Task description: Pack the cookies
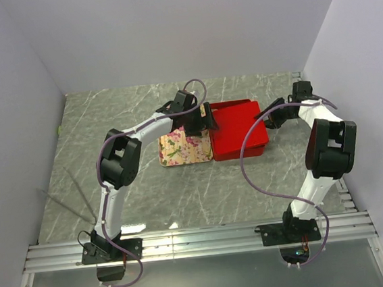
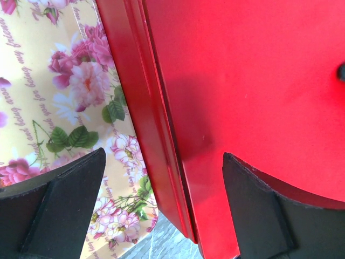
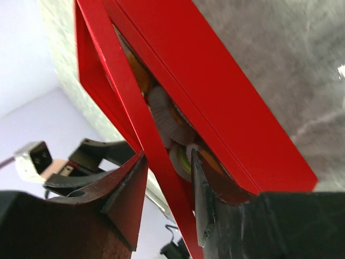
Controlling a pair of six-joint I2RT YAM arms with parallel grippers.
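Cookies: inside the red box, at 3 o'clock of the floral tray.
Handling: probably light and brittle; pinch the sides gently.
Left fingers: wide, empty.
Right fingers: narrow, straddling the box rim.

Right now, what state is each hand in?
Left hand: open, straddling the glossy red box edge, gripping nothing.
Right hand: partly open around that box's rim.

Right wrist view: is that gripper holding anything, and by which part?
Nothing clamped, it seems: the right gripper straddles a thin edge of the red box, with a gap beside one finger.
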